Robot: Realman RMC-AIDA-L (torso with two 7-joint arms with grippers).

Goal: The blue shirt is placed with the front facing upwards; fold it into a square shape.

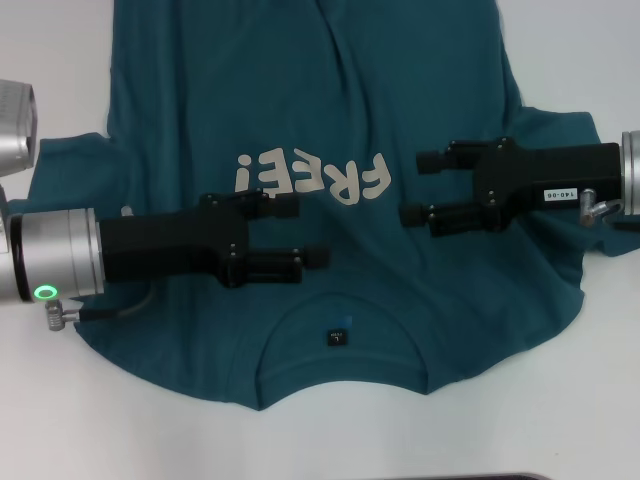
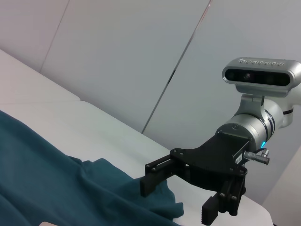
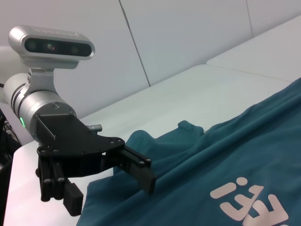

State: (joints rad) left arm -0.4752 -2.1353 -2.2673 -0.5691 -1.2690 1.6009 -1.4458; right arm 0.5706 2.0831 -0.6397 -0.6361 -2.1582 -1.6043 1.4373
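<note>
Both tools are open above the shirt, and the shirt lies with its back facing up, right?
Not quite: the blue shirt lies front up; the head view shows its FREE! lettering. Left tool and right tool are open above it.

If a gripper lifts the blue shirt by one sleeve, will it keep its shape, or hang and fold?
The blue shirt lies flat with soft wrinkles, so it would probably droop and fold. Its thin fabric suggests it is light. Pushed, it would likely bunch up, as its sleeve edge already curls. The left gripper and right gripper are open above it.
</note>
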